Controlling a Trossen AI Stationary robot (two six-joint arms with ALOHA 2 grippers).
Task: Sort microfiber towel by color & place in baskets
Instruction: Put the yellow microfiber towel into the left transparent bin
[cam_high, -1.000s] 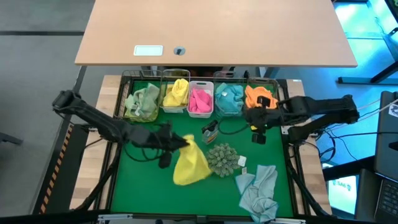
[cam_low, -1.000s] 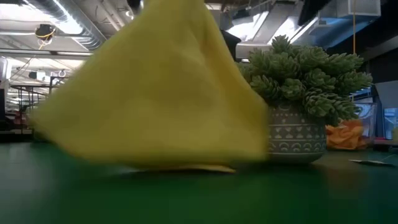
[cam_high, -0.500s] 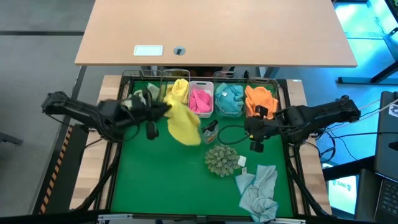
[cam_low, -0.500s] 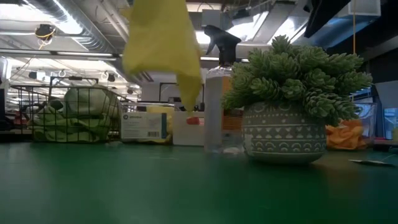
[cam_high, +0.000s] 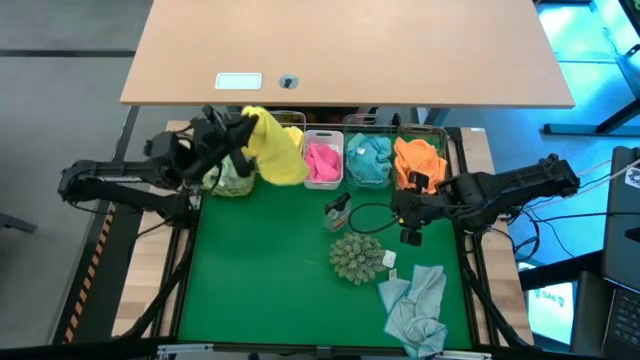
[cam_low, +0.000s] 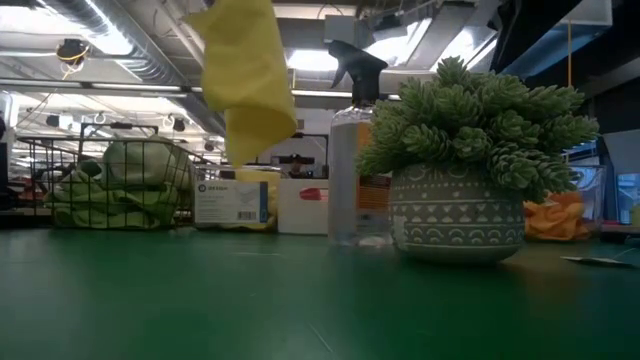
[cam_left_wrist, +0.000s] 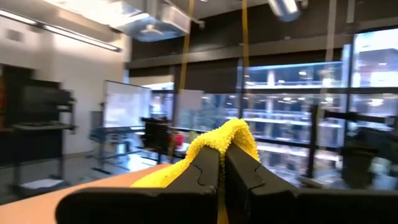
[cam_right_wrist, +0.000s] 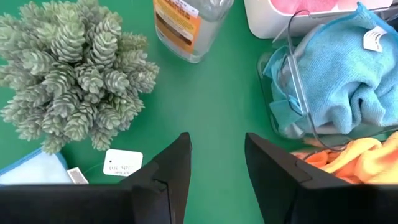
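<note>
**Yellow towel held over the baskets**

Your left gripper (cam_high: 243, 128) is clamped on the yellow towel (cam_high: 274, 152), which hangs from its fingers (cam_left_wrist: 205, 177) above the back row, over the yellow basket (cam_high: 291, 122). Your right gripper (cam_high: 411, 212) waits with jaws apart near the orange basket (cam_high: 433, 137). In the row, you see green (cam_high: 228, 168), pink (cam_high: 323, 161), blue (cam_high: 369, 158) and orange (cam_high: 416, 158) towels, one per basket. A light blue towel (cam_high: 417, 306) lies on the mat (cam_high: 260, 280) beside the plant (cam_high: 357, 256).
</note>
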